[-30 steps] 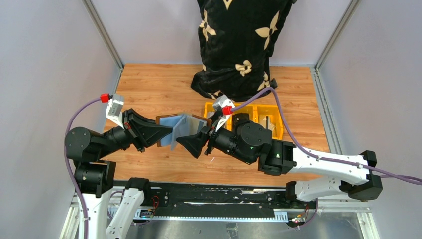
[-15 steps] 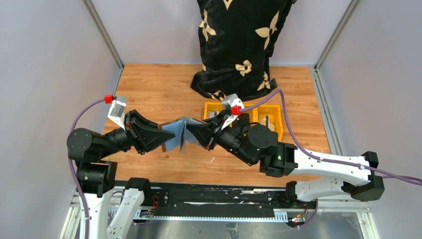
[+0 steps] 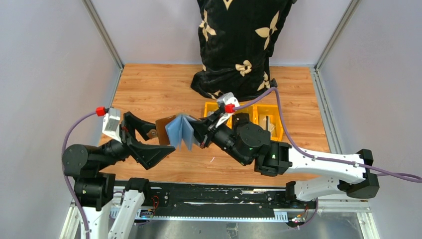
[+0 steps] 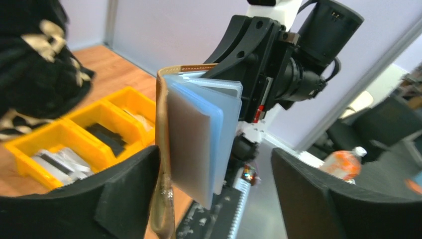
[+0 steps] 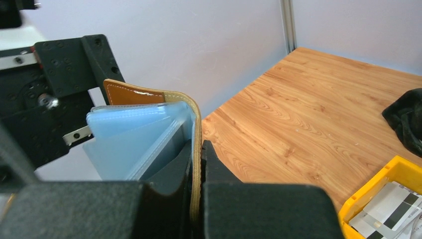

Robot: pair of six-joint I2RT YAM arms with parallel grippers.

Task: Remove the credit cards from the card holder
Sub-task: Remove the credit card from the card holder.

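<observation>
Step in hand: judged a regrip in mid-air, so that a sleeve can be reached; no card is being drawn at this moment.
Card holder [image 3: 179, 130]: held clear above the wooden table [image 3: 149, 84], between the two arms, its brown cover open and its blue plastic sleeves fanned.
Right gripper [image 5: 199, 149]: clenched on the cover edge, bearing the holder alone.
Left gripper [image 3: 163, 141]: spread wide, grasping nothing; its fingers stand either side of the sleeves, apart from them.
Credit cards [image 5: 393, 209]: striped grey ones lie in the yellow bins [image 3: 268, 106]; whether any sit in the sleeves cannot be told.
Next move, judged: the left fingers must single out one sleeve or card edge and pinch it, while the right grip resists the pull.
Edges: sleeve edges are thin, bunched and flexible, so taking two is likely.
Open room: bare table lies to the left and ahead; the bins and the black patterned fabric [image 3: 239, 45] crowd the far right.
</observation>
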